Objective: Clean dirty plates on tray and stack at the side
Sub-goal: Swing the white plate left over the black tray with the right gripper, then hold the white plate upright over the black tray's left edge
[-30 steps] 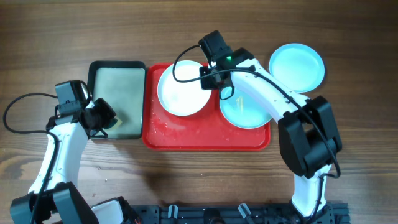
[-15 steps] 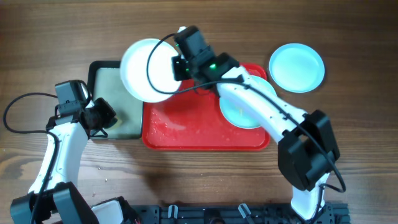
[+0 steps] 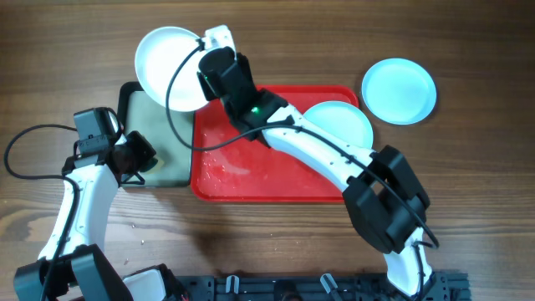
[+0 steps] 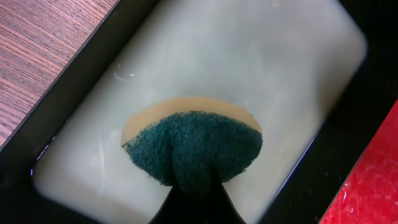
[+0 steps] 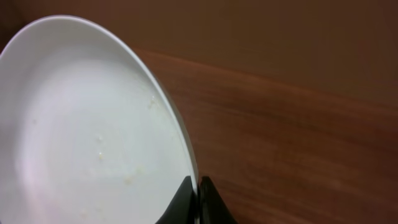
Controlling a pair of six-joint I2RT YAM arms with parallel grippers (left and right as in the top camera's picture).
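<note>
Plate-holding falls to the right tool (image 3: 203,48), whose two fingers are pinched together on the rim of the white plate (image 3: 165,57). The plate sticks out to the left of that tool, past its fingertips. In the right wrist view the rim runs straight down into the closed fingers, and the plate's inner face fills the left of the picture. A few small pale specks show on that face.

From overhead, the white plate is clear of the red tray (image 3: 251,188). It sits over the far right corner of the black tray (image 3: 122,125) and the bare tabletop (image 3: 67,50) beyond it. The right arm reaches diagonally across the red tray to get there. Wet drops glisten on the red tray's floor near its left side.

A blue plate (image 3: 344,121) lies inside the red tray at its far right corner, partly under the right arm. A second blue plate (image 3: 399,90) rests on the tabletop just beside the tray's right end.

Over the black tray, the left tool (image 4: 189,183) is closed on a sponge (image 4: 193,143) with a dark green scouring face and a tan back. The sponge bulges around the grip. It hangs above the pale green liquid in that tray. Whether it touches the liquid cannot be told. The left tool is well apart from the white plate.
</note>
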